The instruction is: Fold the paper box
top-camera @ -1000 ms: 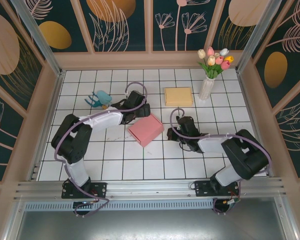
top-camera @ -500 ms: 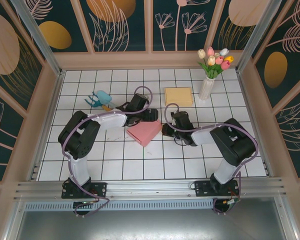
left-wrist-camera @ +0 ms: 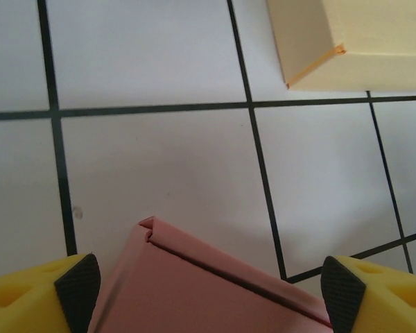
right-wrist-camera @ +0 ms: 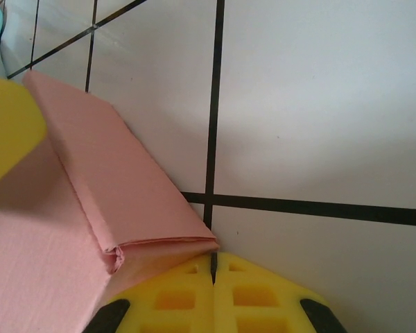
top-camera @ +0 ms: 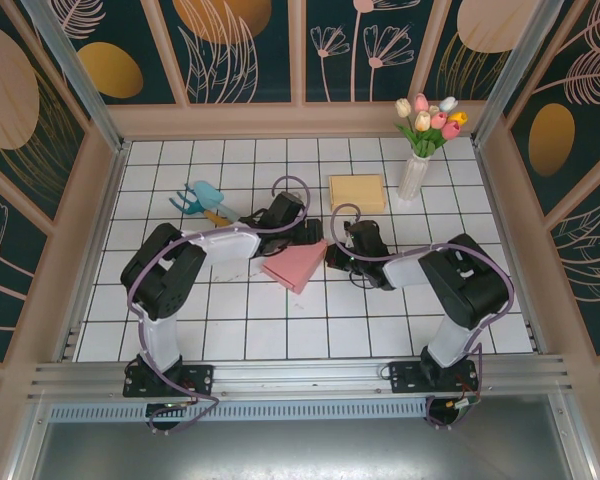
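Pink box (top-camera: 295, 266), one, between left gripper (left-wrist-camera: 208, 291) and right gripper (right-wrist-camera: 213, 277) (perhaps touching).

The top external view looks steeply down from above and behind the arm bases and takes in the whole tiled surface (top-camera: 230, 330). The left wrist view sits close over the tiles, facing the pink paper box (left-wrist-camera: 194, 298) and a yellow box (left-wrist-camera: 360, 41) corner. The right wrist view, equally close, shares that pink box from its other side.
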### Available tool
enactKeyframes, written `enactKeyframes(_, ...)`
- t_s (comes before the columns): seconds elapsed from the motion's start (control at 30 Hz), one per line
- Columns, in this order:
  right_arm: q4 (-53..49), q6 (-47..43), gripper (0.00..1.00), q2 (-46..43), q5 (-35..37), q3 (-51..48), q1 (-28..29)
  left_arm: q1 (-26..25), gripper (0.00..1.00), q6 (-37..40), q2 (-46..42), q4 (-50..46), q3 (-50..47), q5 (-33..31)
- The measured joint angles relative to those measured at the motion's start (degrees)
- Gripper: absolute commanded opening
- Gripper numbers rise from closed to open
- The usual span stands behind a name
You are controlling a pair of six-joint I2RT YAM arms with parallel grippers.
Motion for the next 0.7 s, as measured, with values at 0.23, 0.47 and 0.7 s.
enactKeyframes(0.23,-3.2,-1.3,0.0,-8.4,1.3,-4.6,0.0,1.2,0.91,-3.3,-9.7,-0.6,-7.5,-2.0)
enactKeyframes(0.47,-4.4,-0.6,0.0,-17.4,1.7,-12.2,5.5,2.4,0.89,-3.9,-22.1,3.7,-21.7,-2.1)
enactKeyframes(0.7,-2.4,4.9,0.0,-24.1,4.6,-18.5,15.1,2.4,0.88,-3.9,-24.4,7.0,-30.8,0.4)
